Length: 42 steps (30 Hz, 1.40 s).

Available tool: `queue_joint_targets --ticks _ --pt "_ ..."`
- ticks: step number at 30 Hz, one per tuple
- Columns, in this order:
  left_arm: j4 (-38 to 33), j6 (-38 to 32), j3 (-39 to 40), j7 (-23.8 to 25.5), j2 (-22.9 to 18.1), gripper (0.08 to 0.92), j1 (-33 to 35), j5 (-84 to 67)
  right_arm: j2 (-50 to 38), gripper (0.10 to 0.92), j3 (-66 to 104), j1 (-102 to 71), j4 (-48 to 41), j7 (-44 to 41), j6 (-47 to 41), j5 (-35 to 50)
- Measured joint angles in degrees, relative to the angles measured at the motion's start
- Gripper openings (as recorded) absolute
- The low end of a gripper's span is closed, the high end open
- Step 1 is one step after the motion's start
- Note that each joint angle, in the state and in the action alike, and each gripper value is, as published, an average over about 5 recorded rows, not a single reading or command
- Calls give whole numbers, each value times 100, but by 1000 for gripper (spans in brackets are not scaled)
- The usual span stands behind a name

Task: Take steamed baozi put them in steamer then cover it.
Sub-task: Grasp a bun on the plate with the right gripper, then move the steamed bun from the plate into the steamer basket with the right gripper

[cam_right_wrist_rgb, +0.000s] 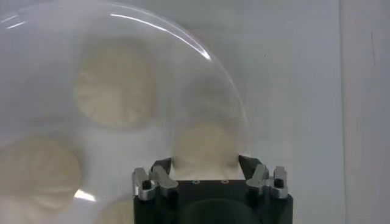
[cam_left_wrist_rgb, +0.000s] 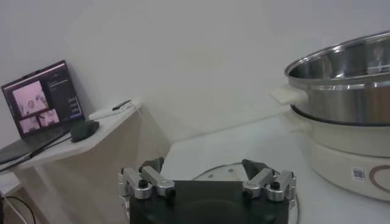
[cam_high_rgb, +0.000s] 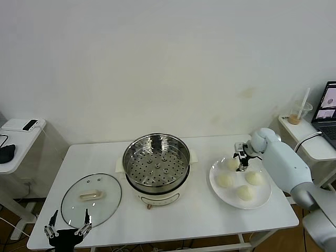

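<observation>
Four small round cream-white dough baozi [cam_high_rgb: 240, 180] are seen on a flat white plate [cam_high_rgb: 264, 200], just right of the round shiny stainless-steel steamer basket [cam_high_rgb: 156, 160] w/ perforated floor, set on its cream pot base. The right gripper [cam_high_rgb: 242, 163] is lowered over the far baozi [cam_right_wrist_rgb: 204, 148], jaws flanking it at about bun width; a firm grip can't be confirmed, prob. mid-close for a gentle hold on soft dough. The round clear glass cover [cam_high_rgb: 91, 199] w/ metal rim lies flat left of the steamer, kept clear for loading. The left gripper [cam_high_rgb: 69, 228] is parked near it, jaws wide.
</observation>
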Motion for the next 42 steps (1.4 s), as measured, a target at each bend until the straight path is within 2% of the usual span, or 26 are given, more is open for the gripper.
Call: queue_joint_targets --ticks 3,10,13,22,32,42 --pt "-1 -2 3 -4 1 823 0 0 2 674 -17 5 -18 1 2 0" --pt "0 -3 12 -11 13 823 -5 -5 -57 543 -80 26 9 -20 13 28" --pt "6 -3 11 -11 28 823 -10 -10 -103 524 -121 52 58 -37 8 74" --pt "44 17 34 -2 97 823 -49 -52 -497 533 -468 238 635 -142 -118 570" --pt "53 83 75 38 229 823 -94 -148 -975 542 -1355 1143 1793 -245 -384 1794" --pt "64 119 -37 70 334 823 -171 -243 -807 543 -2458 2343 2477 -138 -592 3053"
